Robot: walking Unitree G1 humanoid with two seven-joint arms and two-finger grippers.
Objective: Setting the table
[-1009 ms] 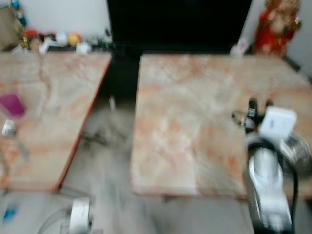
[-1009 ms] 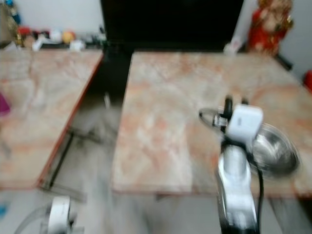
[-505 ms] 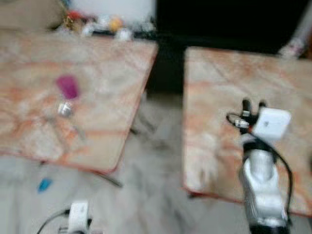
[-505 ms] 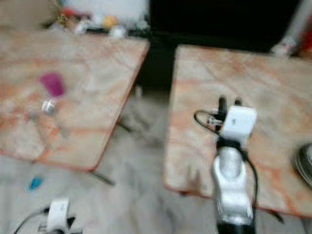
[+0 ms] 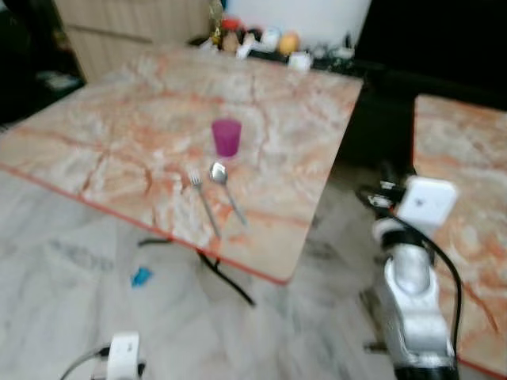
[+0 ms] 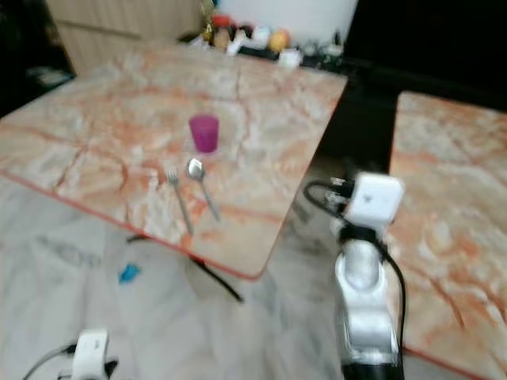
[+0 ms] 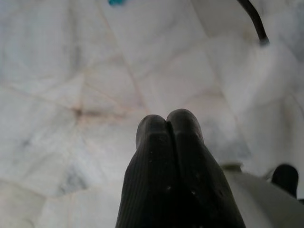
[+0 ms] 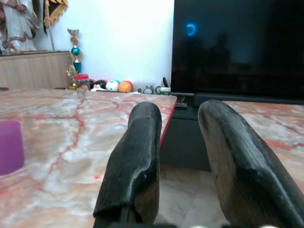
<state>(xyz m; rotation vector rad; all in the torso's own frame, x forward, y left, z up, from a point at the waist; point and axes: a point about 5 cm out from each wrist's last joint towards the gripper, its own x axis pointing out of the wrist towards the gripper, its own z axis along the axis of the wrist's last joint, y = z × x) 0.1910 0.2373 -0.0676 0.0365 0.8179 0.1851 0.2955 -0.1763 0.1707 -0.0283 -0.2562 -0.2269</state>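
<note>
My right fingers [image 8: 178, 166] are gaping empty beside the counter [image 5: 119, 142] carrying cup [image 5: 226, 137], fork [image 5: 203, 204], spoon [image 5: 225, 187]; left fingers [image 7: 167, 137] are pressing together.

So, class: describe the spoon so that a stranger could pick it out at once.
Find the left marble table and the purple cup standing on it. Just nearer the robot lie two pieces of cutlery side by side; the spoon, with its round bowl, is the one under the cup, right of the pronged fork.
</note>
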